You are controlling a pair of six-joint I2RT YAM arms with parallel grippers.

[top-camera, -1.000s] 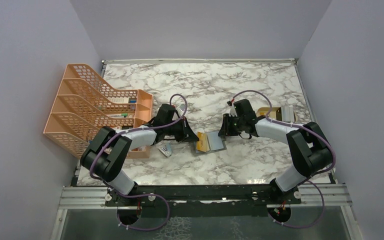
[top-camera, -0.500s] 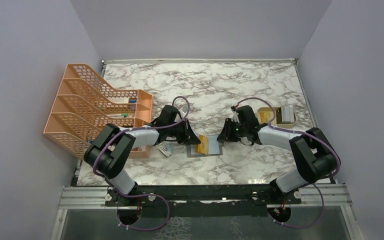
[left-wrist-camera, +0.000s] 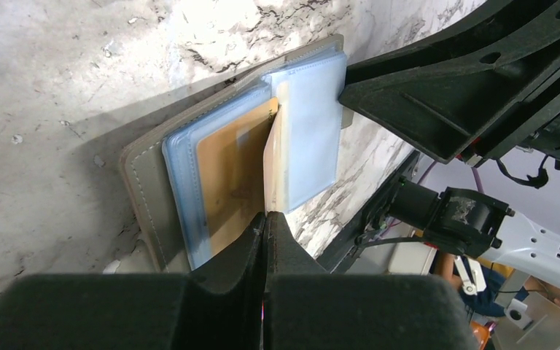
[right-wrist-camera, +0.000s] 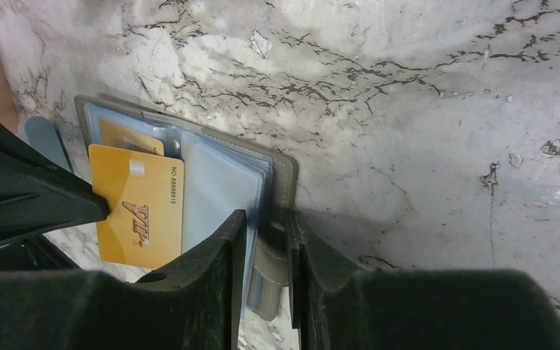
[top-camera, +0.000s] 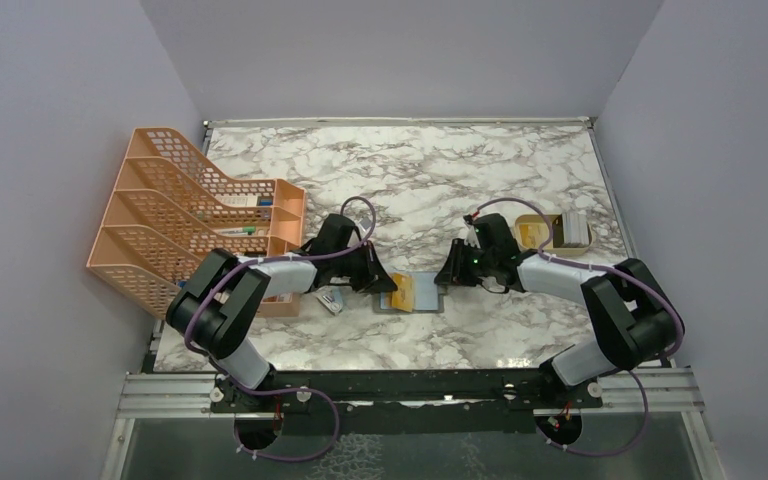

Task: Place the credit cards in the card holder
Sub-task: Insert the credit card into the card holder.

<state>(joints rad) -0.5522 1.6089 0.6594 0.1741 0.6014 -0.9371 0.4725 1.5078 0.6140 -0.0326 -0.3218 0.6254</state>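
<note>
**Card could miss the pocket**

The gold card (right-wrist-camera: 140, 211) tilted over the open wallet (right-wrist-camera: 281, 175), which lay on the tabletop (top-camera: 410, 180) between the arms. The card could have skidded across the blue sleeves or buckled if its edge missed the pocket mouth. A loose wallet could also have slid. The left gripper (left-wrist-camera: 266, 219) was clamped tight on the card's edge. The right gripper (right-wrist-camera: 262, 235), narrowly parted, stood over the wallet's edge without pinching it.

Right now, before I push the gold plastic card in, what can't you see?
Left wrist: gold plastic card edge-on, its near end hidden by the left gripper.
Right wrist: near edge of grey folding wallet covered by right gripper.
Top view: wallet pockets too small to tell.
</note>
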